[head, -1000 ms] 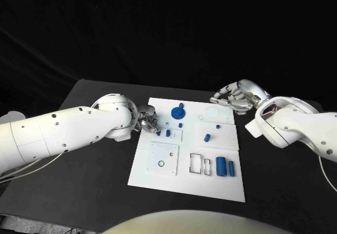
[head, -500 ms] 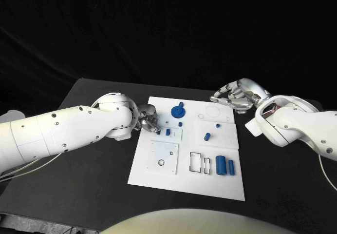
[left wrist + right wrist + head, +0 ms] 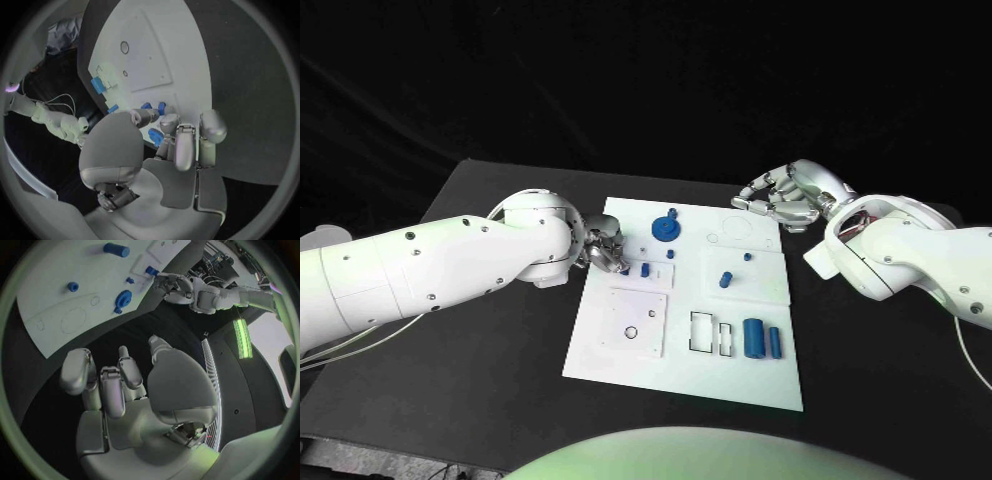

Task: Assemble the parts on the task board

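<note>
On the black table [image 3: 488, 380], two silver hands flank the white task board [image 3: 687, 375].
At the board's left edge, the left hand [image 3: 603, 250] curls beside small blue peg parts [image 3: 646, 270]; whether it grasps one, I cannot tell. Beyond the board's far right corner, the right hand [image 3: 783, 200] hovers, fingers curled inward, grasping nothing.

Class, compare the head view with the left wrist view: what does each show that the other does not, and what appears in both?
Head view alone: the whole white task board, the two long blue cylinders side by side, the round blue disc part, and the silver right hand beyond the board's far right corner. Left wrist view alone: the left hand's palm side, fingertips right by a small blue piece. Both: the silver left hand at the board's left edge.
</note>
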Controlling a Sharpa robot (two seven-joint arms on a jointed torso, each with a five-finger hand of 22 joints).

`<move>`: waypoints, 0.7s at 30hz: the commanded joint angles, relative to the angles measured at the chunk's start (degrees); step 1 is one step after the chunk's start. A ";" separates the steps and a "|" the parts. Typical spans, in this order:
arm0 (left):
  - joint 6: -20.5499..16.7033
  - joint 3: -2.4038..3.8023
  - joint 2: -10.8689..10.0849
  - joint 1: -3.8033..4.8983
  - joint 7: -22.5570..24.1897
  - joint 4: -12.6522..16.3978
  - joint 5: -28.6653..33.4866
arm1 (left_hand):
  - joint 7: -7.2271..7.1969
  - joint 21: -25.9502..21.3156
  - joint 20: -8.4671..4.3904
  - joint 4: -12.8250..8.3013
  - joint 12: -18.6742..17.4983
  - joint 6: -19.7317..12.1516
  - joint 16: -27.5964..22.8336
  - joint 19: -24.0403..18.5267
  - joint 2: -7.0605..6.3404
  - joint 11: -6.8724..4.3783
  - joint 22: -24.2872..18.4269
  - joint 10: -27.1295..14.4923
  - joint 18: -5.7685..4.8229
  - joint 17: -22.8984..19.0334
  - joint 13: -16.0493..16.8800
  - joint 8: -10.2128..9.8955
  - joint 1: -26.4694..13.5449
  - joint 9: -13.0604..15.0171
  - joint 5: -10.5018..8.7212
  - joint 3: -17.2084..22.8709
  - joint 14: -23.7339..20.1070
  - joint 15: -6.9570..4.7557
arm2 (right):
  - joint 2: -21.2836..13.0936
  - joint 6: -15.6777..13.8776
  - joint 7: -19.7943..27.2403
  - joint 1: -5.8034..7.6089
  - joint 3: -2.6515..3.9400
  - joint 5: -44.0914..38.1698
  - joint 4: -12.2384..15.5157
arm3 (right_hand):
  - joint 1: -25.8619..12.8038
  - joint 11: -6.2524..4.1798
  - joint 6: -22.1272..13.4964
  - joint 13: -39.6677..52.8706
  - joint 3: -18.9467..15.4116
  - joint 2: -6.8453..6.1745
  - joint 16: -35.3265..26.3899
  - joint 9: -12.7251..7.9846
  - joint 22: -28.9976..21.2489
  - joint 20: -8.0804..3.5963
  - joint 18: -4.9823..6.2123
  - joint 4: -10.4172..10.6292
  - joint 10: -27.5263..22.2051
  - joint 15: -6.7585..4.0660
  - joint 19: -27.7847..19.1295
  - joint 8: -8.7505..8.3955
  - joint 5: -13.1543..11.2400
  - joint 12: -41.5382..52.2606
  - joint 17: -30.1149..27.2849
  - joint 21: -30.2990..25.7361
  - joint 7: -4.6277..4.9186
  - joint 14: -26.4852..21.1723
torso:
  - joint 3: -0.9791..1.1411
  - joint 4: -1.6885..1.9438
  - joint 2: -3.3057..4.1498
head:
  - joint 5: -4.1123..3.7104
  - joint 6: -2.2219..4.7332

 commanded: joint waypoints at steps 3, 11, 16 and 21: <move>2.40 -0.10 0.02 -0.09 -0.55 0.12 -0.33 | -0.37 0.19 -0.03 -8.22 0.27 0.45 0.37 0.32 -0.28 -0.05 0.11 0.54 -1.13 7.56 0.09 0.19 0.09 0.10 0.29 8.48 3.85 -0.48 | 0.03 0.81 0.05 -0.06 0.01 -0.66 -0.01 | -0.10 -0.10 -0.25 0.07 -0.31 0.59 -0.30 0.09 0.04 -0.24 0.64 0.11 -0.19 -0.14 0.11 0.24 -0.16 0.35 7.96 -0.21 -0.23 4.35 | -0.01 0.01 0.02 | 0.01 -0.03; 1.86 -0.10 0.08 -0.09 -0.54 0.06 -0.32 | -0.39 0.18 -0.03 -8.22 0.26 0.49 0.38 0.31 -0.32 -0.07 0.09 0.56 -1.13 7.59 0.07 0.19 0.04 0.10 0.29 8.52 3.86 -0.49 | 0.06 0.80 0.04 -0.09 0.01 -0.66 -0.03 | -0.19 -0.11 -0.20 0.07 -0.45 0.65 -0.31 0.11 0.09 -0.25 0.63 0.12 -0.18 -0.15 0.14 0.29 -0.17 0.36 7.96 -0.18 -0.24 4.35 | 0.02 -0.02 0.03 | 0.03 -0.04; 1.33 -0.10 0.23 -0.09 -0.52 -0.12 0.21 | -0.41 0.19 -0.04 -8.11 0.25 0.55 0.40 0.33 -0.32 -0.09 0.11 0.62 -1.14 7.64 0.08 0.18 -0.14 0.10 0.28 8.58 3.88 -0.50 | 0.07 0.72 -0.03 -0.11 0.01 -0.66 -0.02 | -0.19 -0.11 -0.20 0.07 -0.45 0.65 -0.31 0.11 0.09 -0.25 0.63 0.12 -0.18 -0.15 0.14 0.29 -0.17 0.36 7.96 -0.18 -0.24 4.35 | 0.04 0.01 0.06 | -0.02 -0.13; 0.63 -0.11 0.53 -0.10 -0.48 -0.30 1.00 | -0.54 0.20 -0.10 -7.41 0.14 0.73 0.41 0.38 -0.35 -0.16 0.16 0.83 -1.15 7.68 -0.02 0.13 -1.32 0.12 0.15 8.69 3.91 -0.57 | 0.12 0.68 -0.05 -0.11 0.01 -0.66 -0.02 | -0.22 -0.12 -0.19 0.02 -0.51 0.71 -0.32 0.11 0.02 -0.25 0.66 0.12 -0.21 -0.15 0.09 0.31 -0.17 0.33 7.94 -0.28 -0.25 4.34 | -0.02 -0.05 0.05 | -0.10 -0.12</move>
